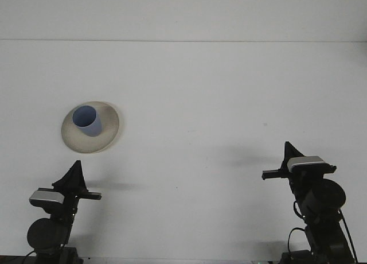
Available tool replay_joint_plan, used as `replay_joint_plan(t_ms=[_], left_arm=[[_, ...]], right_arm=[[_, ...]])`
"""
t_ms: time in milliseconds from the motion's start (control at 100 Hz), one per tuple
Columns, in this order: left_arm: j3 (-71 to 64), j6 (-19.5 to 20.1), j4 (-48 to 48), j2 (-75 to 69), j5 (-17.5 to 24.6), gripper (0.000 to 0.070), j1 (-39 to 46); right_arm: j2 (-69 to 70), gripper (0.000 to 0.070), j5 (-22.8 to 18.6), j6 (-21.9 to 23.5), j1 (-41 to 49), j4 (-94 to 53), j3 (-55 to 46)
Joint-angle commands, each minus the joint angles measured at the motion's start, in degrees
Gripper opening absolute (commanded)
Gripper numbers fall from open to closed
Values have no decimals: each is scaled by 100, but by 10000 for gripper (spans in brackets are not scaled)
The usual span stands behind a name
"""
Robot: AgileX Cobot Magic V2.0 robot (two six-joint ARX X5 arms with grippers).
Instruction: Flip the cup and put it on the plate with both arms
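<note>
A light blue cup [88, 120] stands upright on a cream plate [109, 129] at the left of the white table, its mouth facing up. My left gripper [75, 171] is low at the near left edge, well short of the plate; it is shut and holds nothing. At the near right my right gripper [287, 152] is far from the cup, also shut and empty. Each shows as a single black pointed shape above its wrist camera.
The white table [218, 103] runs back to a pale wall, with the far edge about a fifth of the way down the view. Only the two arm bases stand at the near edge.
</note>
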Motion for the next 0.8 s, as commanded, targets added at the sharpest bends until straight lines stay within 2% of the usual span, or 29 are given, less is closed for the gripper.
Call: replay_joint_plan(t_ms=[0, 420, 790], left_arm=[[-114, 24, 55, -7, -28, 11, 0], [-114, 24, 55, -7, -28, 11, 0], [-114, 24, 55, -7, -28, 11, 0]], right_arm=[[9, 0, -7, -63, 7, 61, 55], [-28, 0, 9, -63, 7, 33, 48], [-1419, 0, -9, -61, -393, 63, -459]])
